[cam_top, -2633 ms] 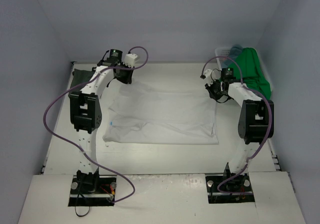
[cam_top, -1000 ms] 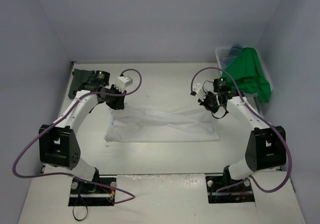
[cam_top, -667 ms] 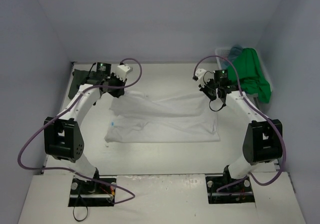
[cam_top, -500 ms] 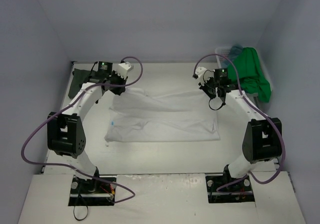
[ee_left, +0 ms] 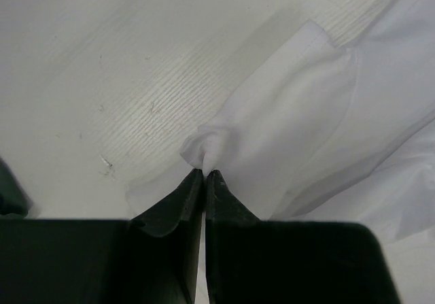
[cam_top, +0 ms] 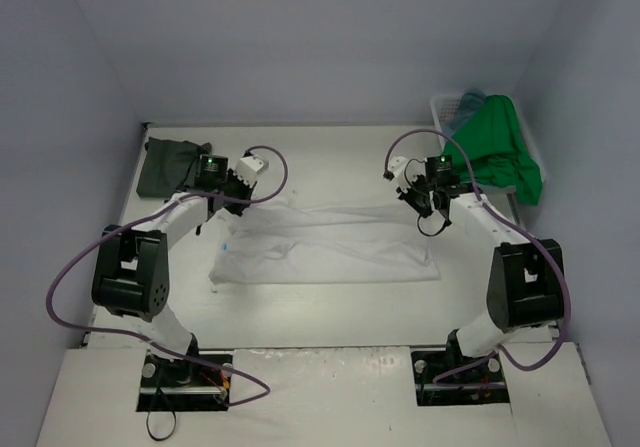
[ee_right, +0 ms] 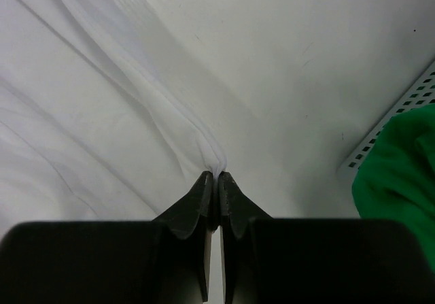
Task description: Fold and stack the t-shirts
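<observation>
Left tool (ee_left: 204, 173) and right tool (ee_right: 216, 176) drawn nearer, each pinching a far corner of white t-shirt (cam_top: 330, 247)

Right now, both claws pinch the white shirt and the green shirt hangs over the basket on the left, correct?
No: the top view shows the basket and green shirt on the right. The left gripper and right gripper do pinch the white shirt.

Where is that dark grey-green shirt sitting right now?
Seen from above, the dark grey-green shirt lies in the far left corner of the table, just left of the left gripper and apart from the white shirt.
</observation>
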`<state>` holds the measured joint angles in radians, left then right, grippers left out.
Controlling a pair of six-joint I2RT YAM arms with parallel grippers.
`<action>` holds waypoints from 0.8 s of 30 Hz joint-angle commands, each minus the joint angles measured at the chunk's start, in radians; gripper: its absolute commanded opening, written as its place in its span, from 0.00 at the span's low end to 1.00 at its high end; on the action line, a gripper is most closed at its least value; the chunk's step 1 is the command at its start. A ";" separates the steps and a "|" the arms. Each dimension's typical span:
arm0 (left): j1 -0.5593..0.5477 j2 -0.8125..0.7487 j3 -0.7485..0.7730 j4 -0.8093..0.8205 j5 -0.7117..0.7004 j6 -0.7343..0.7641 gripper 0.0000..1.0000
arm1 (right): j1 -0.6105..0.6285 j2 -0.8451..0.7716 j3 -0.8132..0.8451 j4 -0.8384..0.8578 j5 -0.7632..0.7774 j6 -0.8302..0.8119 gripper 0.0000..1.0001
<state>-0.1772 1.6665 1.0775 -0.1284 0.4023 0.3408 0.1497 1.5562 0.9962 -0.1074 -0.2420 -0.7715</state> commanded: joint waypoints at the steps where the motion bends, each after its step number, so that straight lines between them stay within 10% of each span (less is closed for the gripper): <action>1: -0.004 -0.135 -0.017 0.211 -0.017 0.020 0.00 | -0.006 -0.100 0.004 0.043 0.012 -0.011 0.00; 10: -0.010 -0.307 -0.117 0.293 0.007 -0.006 0.00 | -0.004 -0.206 -0.083 0.046 0.023 -0.014 0.00; 24: -0.021 -0.424 -0.243 -0.022 0.191 0.064 0.00 | 0.022 -0.330 -0.188 -0.101 -0.029 -0.077 0.00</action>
<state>-0.1955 1.2991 0.8371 -0.1062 0.5503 0.3653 0.1642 1.2804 0.8146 -0.1825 -0.2466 -0.8257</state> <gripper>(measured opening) 0.006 0.025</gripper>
